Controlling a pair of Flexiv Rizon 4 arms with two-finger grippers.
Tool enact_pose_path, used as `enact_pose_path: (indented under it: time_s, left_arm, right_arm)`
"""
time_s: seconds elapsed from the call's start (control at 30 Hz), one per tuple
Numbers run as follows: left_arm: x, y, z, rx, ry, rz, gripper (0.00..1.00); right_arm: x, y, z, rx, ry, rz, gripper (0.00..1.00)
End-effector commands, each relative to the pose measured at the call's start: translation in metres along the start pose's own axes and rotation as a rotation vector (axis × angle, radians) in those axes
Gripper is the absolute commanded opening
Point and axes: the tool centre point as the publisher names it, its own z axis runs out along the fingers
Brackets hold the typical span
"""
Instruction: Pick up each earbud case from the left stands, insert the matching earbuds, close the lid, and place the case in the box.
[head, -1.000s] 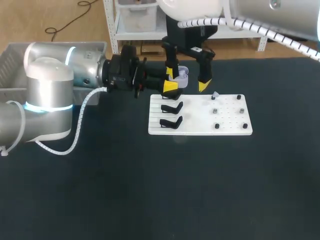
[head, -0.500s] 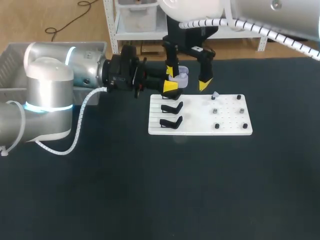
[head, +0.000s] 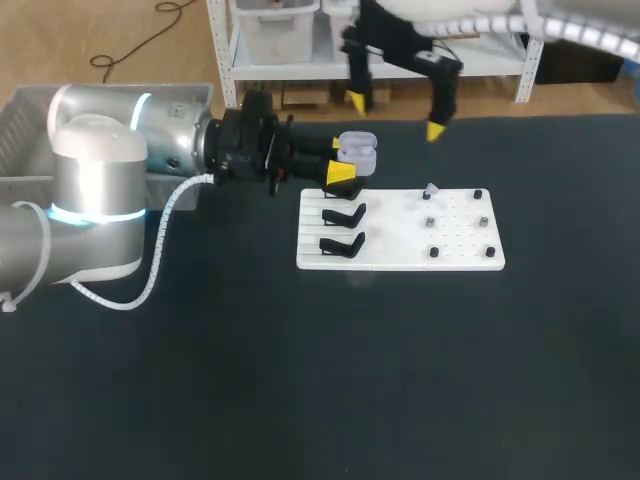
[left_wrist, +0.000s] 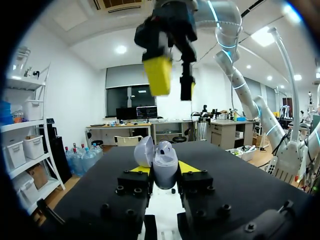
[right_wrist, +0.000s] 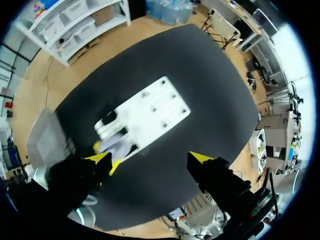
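The pale purple earbud case is up off the worktop, near the far left corner of the white board. It stands upright, long side up and down, with its mouth facing up. Its lid is swung open to one side. My left gripper has its fingers pressed on the case from both sides. My right gripper hangs higher up, fingers spread wide, holding nothing. Three black stands sit on the board's left part
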Motion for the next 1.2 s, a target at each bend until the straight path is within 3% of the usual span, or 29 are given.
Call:
enact_pose_path:
  time_s: [0.03,0.27,0.53,1.2]
  left_arm:
    - [0.0,0.0,0.0,-0.001,0.0,0.0,0.0]
    - [0.0,0.0,0.0,-0.001,0.0,0.0,0.0]
    - [0.0,0.0,0.0,-0.001,0.0,0.0,0.0]
    - [0.0,0.0,0.0,-0.001,0.0,0.0,0.0]
  right_arm:
    - [-0.023,-0.018,0.016,-0.091,-0.007,0.022,1.0]
    - [-0.057,-0.025,0.025,-0.117,0.007,0.043,1.0]
    - [-0.078,-0.025,0.049,-0.105,0.0,0.056,1.0]
    - [-0.078,-0.025,0.049,-0.105,0.0,0.056,1.0]
